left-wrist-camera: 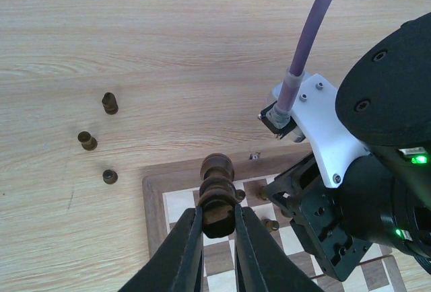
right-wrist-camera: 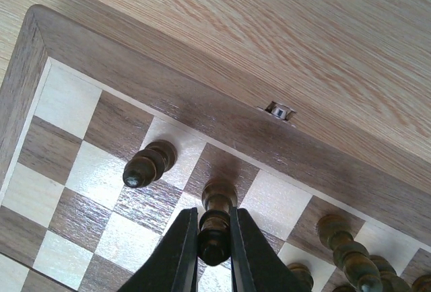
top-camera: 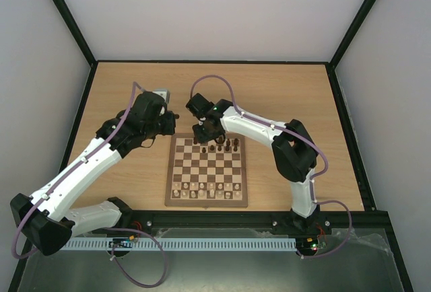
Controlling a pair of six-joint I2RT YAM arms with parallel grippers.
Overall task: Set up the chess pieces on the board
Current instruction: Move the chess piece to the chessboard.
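Note:
The board [top-camera: 174,171] lies near the table's front, with several dark chess pieces [top-camera: 227,145] along its far rows. My left gripper [left-wrist-camera: 219,228] is shut on a dark brown piece [left-wrist-camera: 217,191] and holds it above the board's far left corner [left-wrist-camera: 153,191]. Three dark pieces [left-wrist-camera: 109,103] stand on the tabletop left of the board. My right gripper [right-wrist-camera: 214,235] is shut on a dark piece [right-wrist-camera: 217,204] standing on a dark back-row square. Another dark piece [right-wrist-camera: 149,163] stands one square to its left, and more dark pieces [right-wrist-camera: 340,248] stand to the right.
Pale cream chessmen [top-camera: 205,191] fill the board's near rows. My right arm's wrist [left-wrist-camera: 350,137] is close to the right of my left gripper. A small metal clasp [right-wrist-camera: 279,111] sits on the board's far border.

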